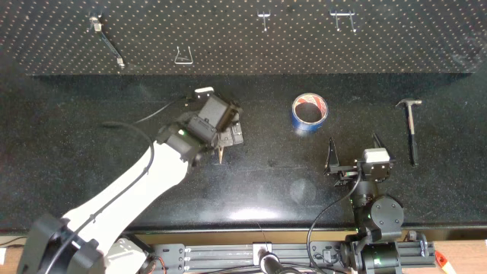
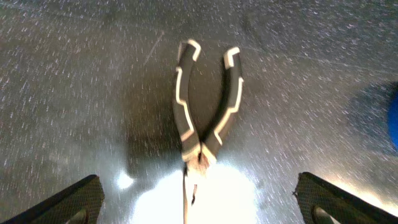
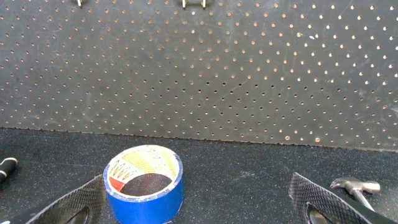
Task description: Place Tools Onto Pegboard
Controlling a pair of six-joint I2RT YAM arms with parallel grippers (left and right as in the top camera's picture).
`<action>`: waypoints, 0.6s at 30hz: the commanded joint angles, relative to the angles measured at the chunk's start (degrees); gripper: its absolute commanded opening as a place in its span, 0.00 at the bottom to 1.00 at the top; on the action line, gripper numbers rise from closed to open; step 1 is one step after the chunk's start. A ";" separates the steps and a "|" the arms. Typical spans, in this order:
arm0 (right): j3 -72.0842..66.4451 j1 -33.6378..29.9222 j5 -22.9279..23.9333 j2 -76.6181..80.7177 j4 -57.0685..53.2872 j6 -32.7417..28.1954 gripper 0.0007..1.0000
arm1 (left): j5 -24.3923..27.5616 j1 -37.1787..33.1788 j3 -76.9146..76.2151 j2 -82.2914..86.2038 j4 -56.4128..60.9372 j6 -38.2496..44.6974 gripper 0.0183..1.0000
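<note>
Pegboard (image 1: 228, 38) stands along the worktop's back edge. My left gripper (image 2: 205, 200) hangs over the pliers (image 2: 205, 118), left of the worktop's middle, fingers spread wide and holding nothing. The pliers lie between the fingers, long axis square to the closing line, handles pointing away. Right gripper (image 1: 354, 146) open, empty, well apart: I judge it the left arm's pick.

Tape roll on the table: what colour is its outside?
The tape roll is blue outside. It shows best in the right wrist view.
</note>
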State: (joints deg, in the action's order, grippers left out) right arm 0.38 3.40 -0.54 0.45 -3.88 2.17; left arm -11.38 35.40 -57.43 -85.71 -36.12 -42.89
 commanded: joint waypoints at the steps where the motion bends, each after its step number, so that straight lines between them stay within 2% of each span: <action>1: -0.15 0.28 -0.09 -0.37 -0.35 -0.98 0.96 | 4.37 -3.54 -0.79 -4.76 2.58 12.37 0.99; 12: -0.15 0.28 -0.09 -0.37 -0.35 -0.98 0.96 | 4.57 -4.63 -2.08 -10.71 8.07 16.87 1.00; 18: -0.15 0.28 -0.09 -0.37 -0.35 -0.98 0.96 | 4.13 -4.57 -5.38 -15.13 7.82 14.64 1.00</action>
State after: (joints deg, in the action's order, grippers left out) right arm 0.38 3.40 -0.54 0.45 -3.88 2.17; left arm -7.40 30.89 -61.34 -98.61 -28.16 -27.22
